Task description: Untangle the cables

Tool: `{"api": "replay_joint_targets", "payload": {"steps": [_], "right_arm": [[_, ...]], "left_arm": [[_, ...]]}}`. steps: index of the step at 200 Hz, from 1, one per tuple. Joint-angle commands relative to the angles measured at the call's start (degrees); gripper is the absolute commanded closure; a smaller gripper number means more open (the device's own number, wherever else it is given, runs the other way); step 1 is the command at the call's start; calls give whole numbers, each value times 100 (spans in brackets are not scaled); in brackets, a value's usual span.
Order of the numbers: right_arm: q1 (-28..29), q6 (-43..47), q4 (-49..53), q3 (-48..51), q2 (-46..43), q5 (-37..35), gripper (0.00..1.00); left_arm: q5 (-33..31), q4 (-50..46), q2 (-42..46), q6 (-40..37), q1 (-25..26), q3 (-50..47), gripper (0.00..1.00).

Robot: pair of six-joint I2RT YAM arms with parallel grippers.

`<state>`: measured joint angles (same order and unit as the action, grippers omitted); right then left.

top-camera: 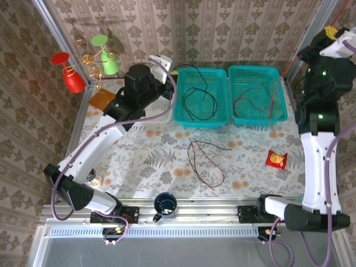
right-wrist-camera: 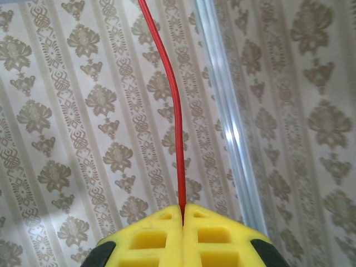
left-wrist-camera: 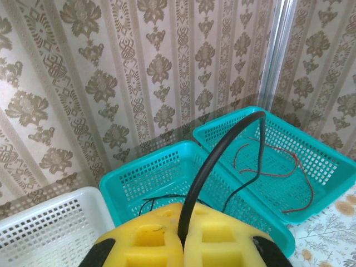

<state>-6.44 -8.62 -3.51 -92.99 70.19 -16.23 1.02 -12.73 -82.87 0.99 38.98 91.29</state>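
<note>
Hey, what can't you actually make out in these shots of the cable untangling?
1. Right wrist view: the thin red cable clamped in the right pincer leaves the top edge, so its far end is cut off.
2. Left wrist view: the thin black cable has its gripped end hidden inside the shut left pincer.
3. Top view: the loose red and black wires on the table are too thin to tell if they are knotted.

Each arm is a chain of white shells and black joint housings, the left arm (top-camera: 100, 142) at the left of the overhead frame and the right arm (top-camera: 317, 161) at its right edge. A thick purple cable (top-camera: 173, 92) runs alongside each (looping free near the black bases (top-camera: 75, 193)). Small green lights (top-camera: 321, 117) glow on the right arm's black housings. The left hand (left-wrist-camera: 183, 233) and right hand (right-wrist-camera: 183, 228) have yellow fingers (left-wrist-camera: 144, 245) with square moulded recesses and black lower corners.
</note>
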Motion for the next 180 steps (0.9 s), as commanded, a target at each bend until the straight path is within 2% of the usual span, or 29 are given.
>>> {"api": "replay_joint_targets", "payload": {"steps": [1,30,77,99,125,162,180], "right_arm": [[105,218,-938,-286,517,100,100],[134,301,-1161,-702,1261,49,100],[134,768,-1295,-1465,2306,-397,100],[231,928,-1189,-1484,2628,-740,100],[640,1479,-1561,-717,2860,-1516,100],[1025,1799,-2114,547,3397,-2512,100],[1039,1368,-1532,658,3656,-2859,100]], "left_arm": [[131,164,58,-125,39,258,100],[88,120,166,-101,39,199,100],[84,33,365,-37,41,37,100],[32,-69,450,-91,46,-35,100],[-1,-124,572,-74,41,-209,100],[13,-128,715,41,40,-408,100],[21,-155,753,79,44,-453,100]]}}
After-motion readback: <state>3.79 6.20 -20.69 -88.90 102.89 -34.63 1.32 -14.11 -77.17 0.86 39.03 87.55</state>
